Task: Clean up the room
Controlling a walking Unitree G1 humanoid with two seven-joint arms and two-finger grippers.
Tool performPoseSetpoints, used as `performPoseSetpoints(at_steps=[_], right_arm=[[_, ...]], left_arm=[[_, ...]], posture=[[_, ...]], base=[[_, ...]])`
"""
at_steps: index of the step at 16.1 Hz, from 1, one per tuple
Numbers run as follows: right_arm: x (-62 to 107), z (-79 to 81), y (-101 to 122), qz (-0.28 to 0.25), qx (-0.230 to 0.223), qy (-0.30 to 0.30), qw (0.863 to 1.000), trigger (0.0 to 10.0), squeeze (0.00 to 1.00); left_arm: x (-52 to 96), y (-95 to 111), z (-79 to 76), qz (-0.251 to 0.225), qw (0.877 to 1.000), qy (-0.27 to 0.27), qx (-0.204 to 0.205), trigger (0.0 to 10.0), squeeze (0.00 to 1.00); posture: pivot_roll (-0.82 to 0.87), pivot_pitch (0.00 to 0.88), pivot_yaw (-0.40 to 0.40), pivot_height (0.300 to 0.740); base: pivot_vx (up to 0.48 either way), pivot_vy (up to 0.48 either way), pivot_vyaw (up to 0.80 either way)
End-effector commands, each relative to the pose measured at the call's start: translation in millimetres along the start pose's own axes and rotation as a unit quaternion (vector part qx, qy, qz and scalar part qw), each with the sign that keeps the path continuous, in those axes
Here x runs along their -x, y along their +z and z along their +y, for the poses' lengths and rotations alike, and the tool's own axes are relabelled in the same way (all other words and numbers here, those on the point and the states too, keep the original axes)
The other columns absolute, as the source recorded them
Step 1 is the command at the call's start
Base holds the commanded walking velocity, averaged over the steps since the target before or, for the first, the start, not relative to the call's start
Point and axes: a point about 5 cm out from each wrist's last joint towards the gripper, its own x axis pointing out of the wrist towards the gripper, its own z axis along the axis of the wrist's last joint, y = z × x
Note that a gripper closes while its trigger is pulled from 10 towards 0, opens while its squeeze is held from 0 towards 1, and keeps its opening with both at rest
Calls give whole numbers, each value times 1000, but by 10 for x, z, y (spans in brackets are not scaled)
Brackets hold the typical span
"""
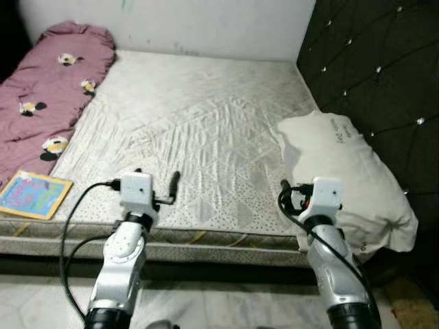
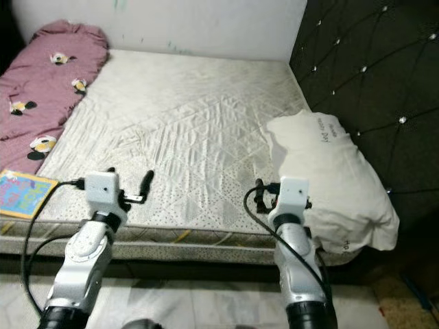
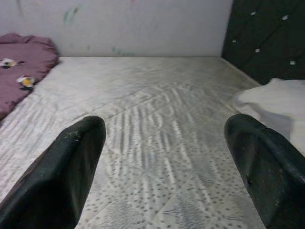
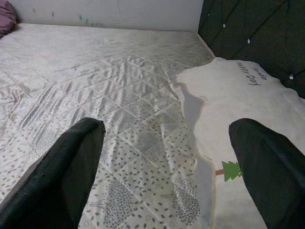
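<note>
— Lying at the right side of the bed, is that the thing to tidy?

— Yes. A white, soft rectangular pillow (image 1: 346, 178) rests on the quilted cream mattress (image 1: 199, 130), against the black tufted headboard with small shiny studs (image 1: 384, 75), and its near corner hangs over the mattress edge.

— Any writing on it?

— A short line of dark handwriting-style print near its far end, too small to read, and a little green tree motif with a red stroke beside it, seen in the right wrist view (image 4: 231, 170).

— And the claws?

— The right gripper (image 4: 174, 167) is spread wide, its two black fingers (image 4: 62, 176) far apart, hovering well above the mattress with the pillow's edge lying between them. It holds nothing and touches nothing that I can see. The left gripper (image 3: 167, 167) is equally splayed, fingers well apart, empty, above the bare quilting near the front edge of the mattress.

— What else is on the bed?

— A mauve, crumpled blanket printed with small yellow, white and black cartoon figures (image 1: 48, 89) runs along the left side up to the whitish wall (image 1: 206, 24). At the near left corner lies a flat, colourful square book or card with a yellow border (image 1: 31, 194); its lettering is not legible.

— Below?

— A pale marbled tile floor (image 1: 206, 301) in front of the mattress, with both silver arms reaching up from it.
</note>
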Motion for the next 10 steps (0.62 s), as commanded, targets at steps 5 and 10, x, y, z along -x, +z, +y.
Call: performPoseSetpoints(at_steps=[5, 10], right_arm=[[-38, -33, 66, -10, 6, -5, 1000, 10000, 0], [-39, -44, 73, -11, 7, -6, 1000, 10000, 0]], left_arm=[[-11, 53, -19, -12, 1000, -9, 6, 10000, 0], [-13, 30, -31, -3, 1000, -8, 7, 10000, 0]], posture=[[-36, 0, -52, 740], [-37, 0, -52, 740]], base=[[316, 0, 0], [249, 0, 0]])
